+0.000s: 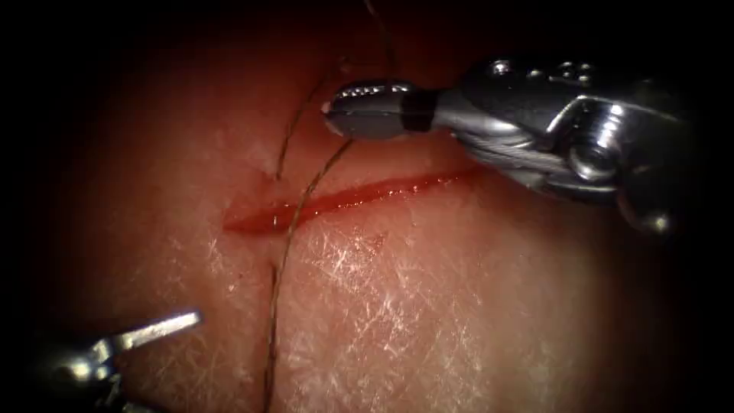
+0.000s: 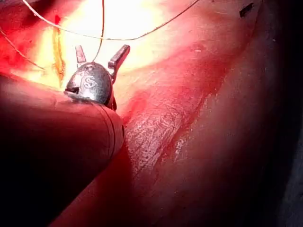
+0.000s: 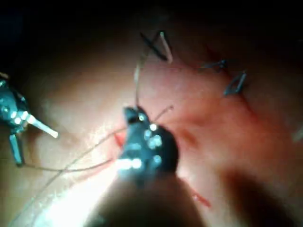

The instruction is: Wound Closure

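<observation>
Thin tan thread [image 1: 284, 252] through pale pork tissue [image 1: 459, 306], crossing unclosed red cut [image 1: 359, 197]. Right end effector [image 1: 336, 115] clenched on thread; left end effector [image 1: 164, 98] released, empty. Needle unseen.

Pinkish tissue [image 1: 474, 306] flecked with white; its cut [image 1: 344, 200] glistens red. Tan thread [image 1: 279, 283] crosses the cut. Silver right tool [image 1: 336, 111], black-banded.

2 tools: left tool [image 1: 164, 325] at 7 o'clock, right tool [image 1: 336, 111] at 12 o'clock. 1 cut [image 1: 344, 200], 1 thread [image 1: 287, 245], 1 tissue [image 1: 459, 306].
</observation>
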Robot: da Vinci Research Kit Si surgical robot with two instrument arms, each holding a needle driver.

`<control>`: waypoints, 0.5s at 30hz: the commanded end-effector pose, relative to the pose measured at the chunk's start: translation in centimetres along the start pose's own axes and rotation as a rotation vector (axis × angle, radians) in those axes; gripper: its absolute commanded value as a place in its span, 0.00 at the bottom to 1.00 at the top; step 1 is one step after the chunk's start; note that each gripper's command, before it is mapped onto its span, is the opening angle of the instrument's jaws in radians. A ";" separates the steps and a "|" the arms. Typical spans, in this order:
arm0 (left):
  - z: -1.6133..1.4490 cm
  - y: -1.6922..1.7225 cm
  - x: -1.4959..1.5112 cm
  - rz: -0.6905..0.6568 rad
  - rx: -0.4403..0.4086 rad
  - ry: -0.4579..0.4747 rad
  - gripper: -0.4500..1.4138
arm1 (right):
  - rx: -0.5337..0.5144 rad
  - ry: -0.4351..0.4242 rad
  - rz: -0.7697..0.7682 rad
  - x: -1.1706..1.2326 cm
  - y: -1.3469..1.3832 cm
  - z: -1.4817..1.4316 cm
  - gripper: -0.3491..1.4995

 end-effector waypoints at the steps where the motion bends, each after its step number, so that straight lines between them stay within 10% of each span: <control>1: 0.04 0.03 -0.04 -0.003 -0.003 0.000 0.62 | 0.015 0.012 -0.006 0.10 -0.06 0.27 0.00; 13: -0.64 -0.12 0.29 -0.057 0.077 -0.041 0.54 | 0.045 0.029 -0.118 0.11 0.11 1.70 0.00; 15: -0.64 -0.11 0.31 -0.060 0.080 -0.043 0.54 | 0.051 0.029 -0.147 0.03 0.10 1.83 0.36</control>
